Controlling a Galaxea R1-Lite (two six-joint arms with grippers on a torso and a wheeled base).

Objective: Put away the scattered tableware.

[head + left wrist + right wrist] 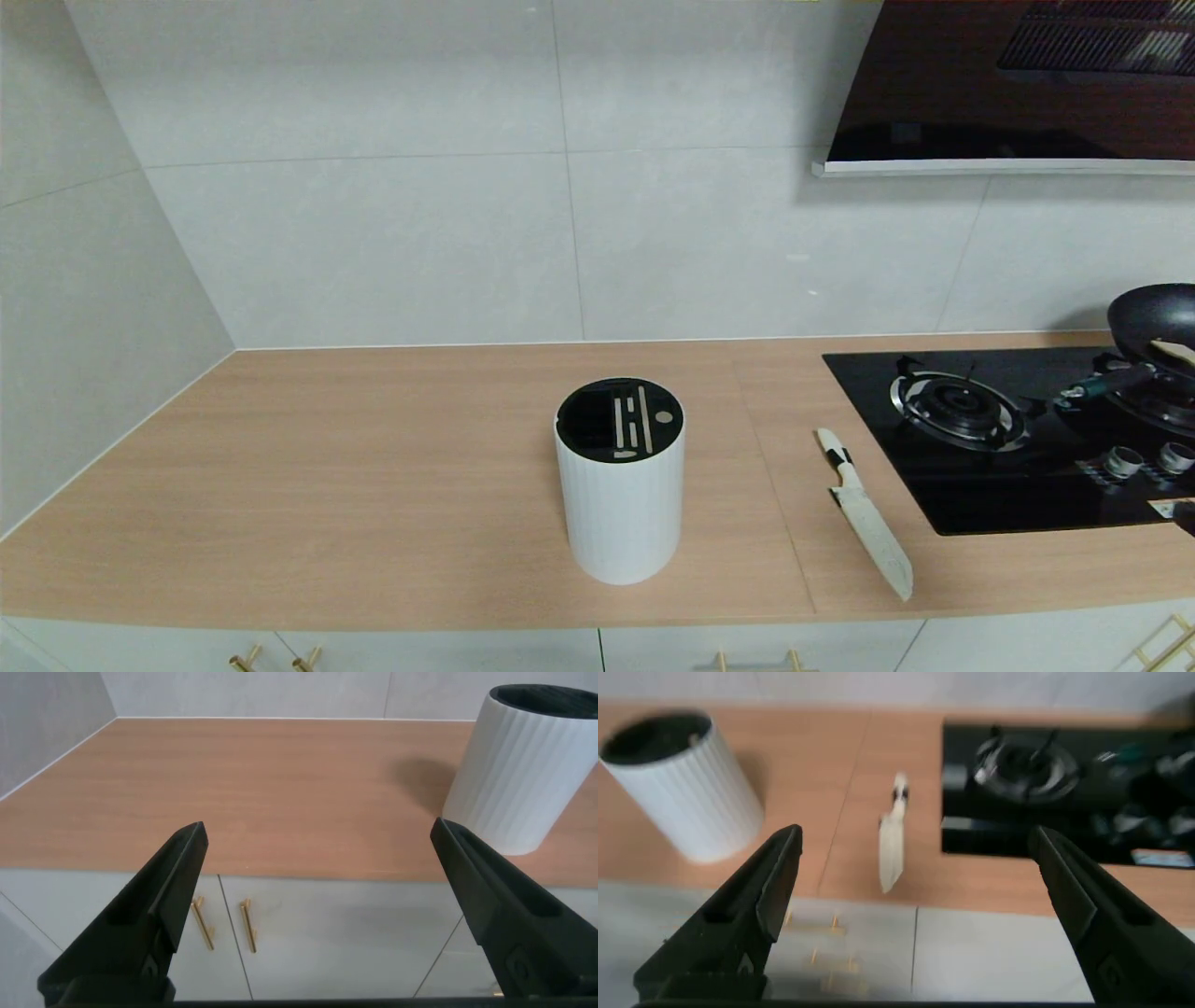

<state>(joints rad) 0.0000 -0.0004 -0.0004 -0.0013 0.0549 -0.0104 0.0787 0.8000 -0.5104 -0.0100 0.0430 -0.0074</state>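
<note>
A cream-coloured knife (864,511) lies flat on the wooden counter between the holder and the hob, blade toward the front edge; the right wrist view has the knife (892,840) ahead of the fingers. A white ribbed cylindrical holder (620,480) with a black slotted top stands upright mid-counter. My left gripper (318,915) is open, held off the counter's front edge, with the holder (523,765) ahead of it on the counter. My right gripper (915,924) is open too, out in front of the counter edge, nothing between its fingers.
A black gas hob (1008,429) occupies the counter's right end, with a dark pan (1153,322) on the far burner. Cabinet doors with brass handles (224,924) sit below the counter front. Broad bare counter (355,467) lies left of the holder.
</note>
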